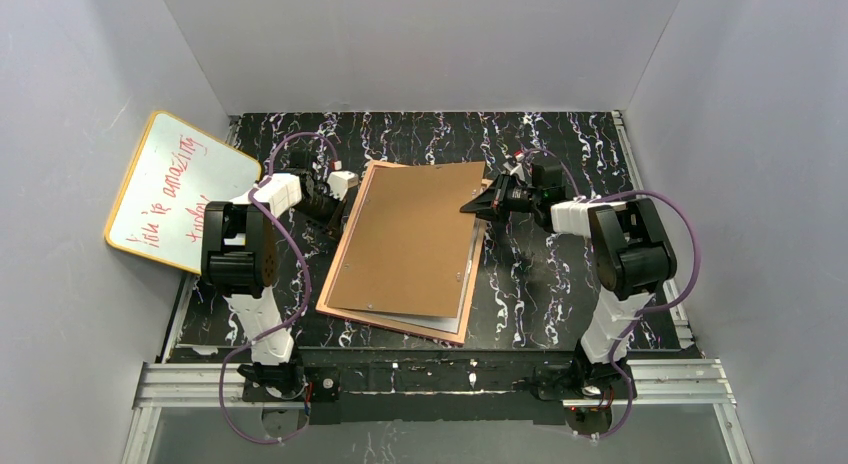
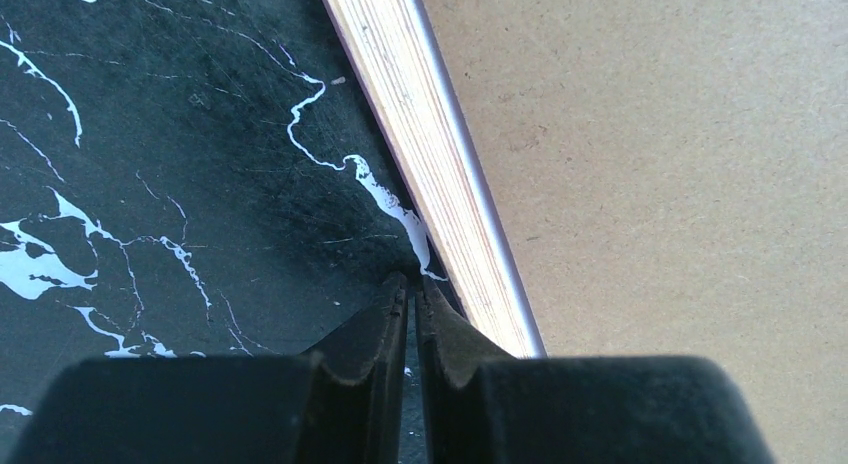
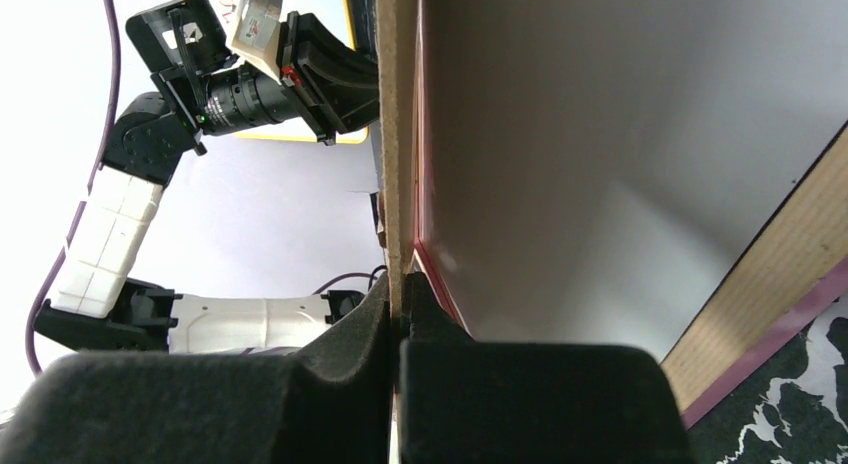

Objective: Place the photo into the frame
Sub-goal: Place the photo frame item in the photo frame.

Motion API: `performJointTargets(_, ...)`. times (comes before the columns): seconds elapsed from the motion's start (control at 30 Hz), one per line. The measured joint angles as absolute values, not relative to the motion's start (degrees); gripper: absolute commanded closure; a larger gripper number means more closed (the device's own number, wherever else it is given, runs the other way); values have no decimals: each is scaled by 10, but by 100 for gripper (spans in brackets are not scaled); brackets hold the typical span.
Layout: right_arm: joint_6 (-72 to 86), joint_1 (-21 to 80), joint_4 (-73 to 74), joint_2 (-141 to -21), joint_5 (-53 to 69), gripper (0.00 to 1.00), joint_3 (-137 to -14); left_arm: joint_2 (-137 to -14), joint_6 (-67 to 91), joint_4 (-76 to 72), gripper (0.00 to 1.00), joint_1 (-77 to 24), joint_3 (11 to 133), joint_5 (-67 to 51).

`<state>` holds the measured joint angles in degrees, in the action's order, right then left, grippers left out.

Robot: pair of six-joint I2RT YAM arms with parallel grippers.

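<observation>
The frame (image 1: 445, 335) lies reverse side up, orange-tan, in the middle of the table. In it lies the photo (image 1: 440, 322), white back up, mostly covered by a brown backing board (image 1: 410, 239). My right gripper (image 1: 472, 206) is shut on the board's right edge and holds that side raised. In the right wrist view the thin board (image 3: 395, 134) runs between the fingers, with the photo's white back (image 3: 600, 164) and the frame's rim (image 3: 760, 294) beyond. My left gripper (image 2: 412, 282) is shut and empty, its tips on the table against the frame's left rim (image 2: 430, 154).
A yellow-rimmed whiteboard (image 1: 180, 189) with red writing leans against the left wall. Grey walls enclose the black marbled table (image 1: 560, 284) on three sides. A metal rail (image 1: 430, 379) runs along the near edge by the arm bases.
</observation>
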<state>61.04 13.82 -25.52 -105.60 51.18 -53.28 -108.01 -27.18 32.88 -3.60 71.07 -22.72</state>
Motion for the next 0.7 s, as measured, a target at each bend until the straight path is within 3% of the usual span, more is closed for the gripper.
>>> performJointTargets(0.7, 564, 138, -210, -1082, 511, 99, -566, -1080, -280, 332, 96, -42, 712, -219)
